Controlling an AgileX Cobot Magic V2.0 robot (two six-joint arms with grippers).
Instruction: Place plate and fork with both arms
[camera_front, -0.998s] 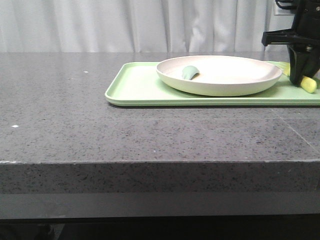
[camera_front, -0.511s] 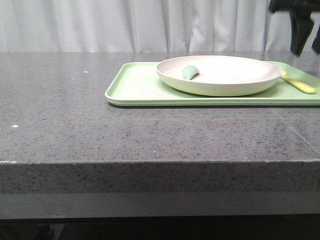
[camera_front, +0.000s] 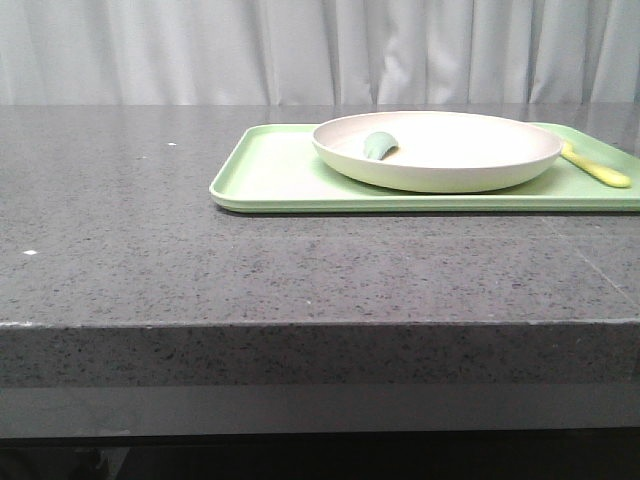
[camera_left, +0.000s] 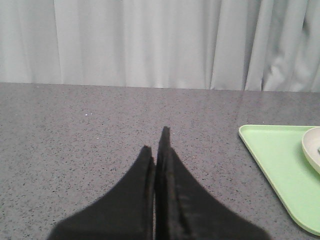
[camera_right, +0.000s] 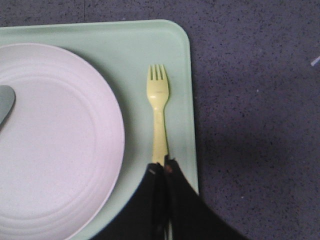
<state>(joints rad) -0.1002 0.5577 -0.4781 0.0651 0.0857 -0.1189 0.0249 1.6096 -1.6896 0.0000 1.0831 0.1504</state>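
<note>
The cream-white plate (camera_front: 450, 150) sits on the light-green tray (camera_front: 270, 170) at the right of the table. The pale-yellow fork (camera_front: 598, 172) lies flat on the tray just right of the plate. In the right wrist view my right gripper (camera_right: 164, 167) is shut and empty, well above the fork (camera_right: 159, 115); its tips cover the end of the handle, with the plate (camera_right: 55, 140) beside it. My left gripper (camera_left: 155, 140) is shut and empty over bare table, left of the tray (camera_left: 280, 160). Neither gripper shows in the front view.
A small curved muted-green piece (camera_front: 378, 146) lies inside the plate near its left rim, and its edge shows in the right wrist view (camera_right: 4, 102). Grey speckled tabletop (camera_front: 150, 230) surrounds the tray. White curtains hang behind the table.
My right gripper has risen from beside the fork and gone up out of the front view. The fork stays lying on the tray.
</note>
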